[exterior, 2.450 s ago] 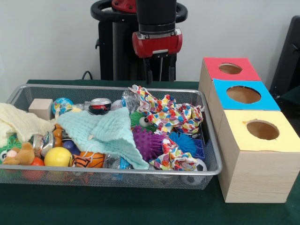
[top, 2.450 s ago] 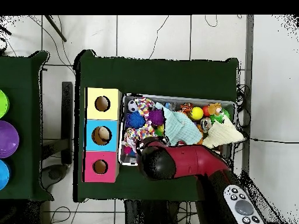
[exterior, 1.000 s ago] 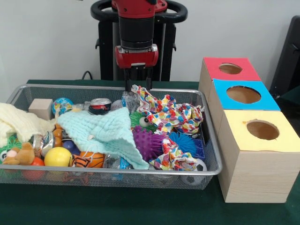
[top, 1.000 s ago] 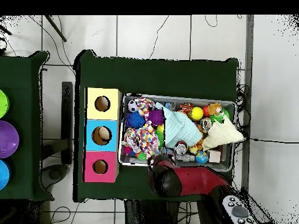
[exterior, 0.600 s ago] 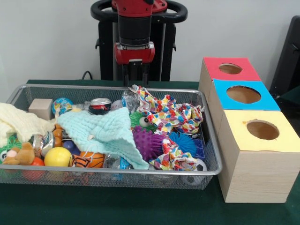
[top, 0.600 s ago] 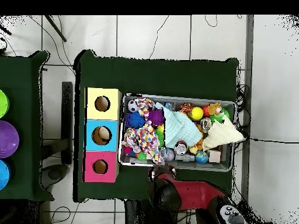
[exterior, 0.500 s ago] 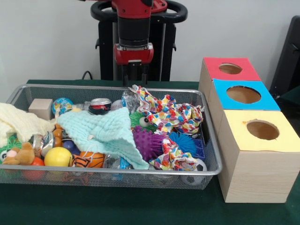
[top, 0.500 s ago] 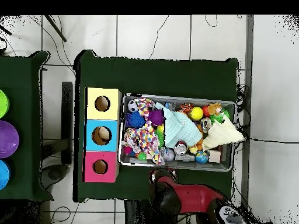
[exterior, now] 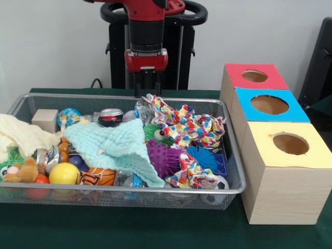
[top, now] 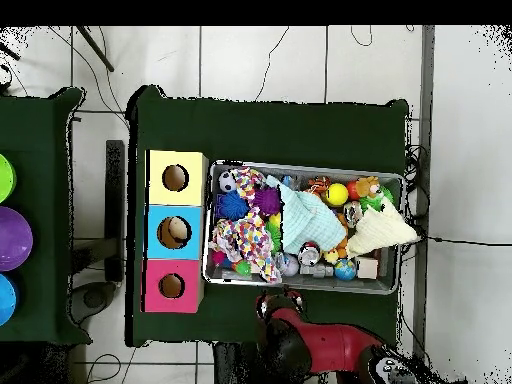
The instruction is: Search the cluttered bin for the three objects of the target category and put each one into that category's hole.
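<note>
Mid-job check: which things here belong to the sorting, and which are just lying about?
Job: gripper, open, behind the mesh bin; the bin's clutter; red box, blue box, yellow box.
Lying about: purple disc on the side table; floor cables.

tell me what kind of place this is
Likely a robotics lab set up for a sorting test: a red robot arm stands at a green-covered table holding a wire bin of mixed toys, beside three wooden boxes with colour-coded holes.
</note>
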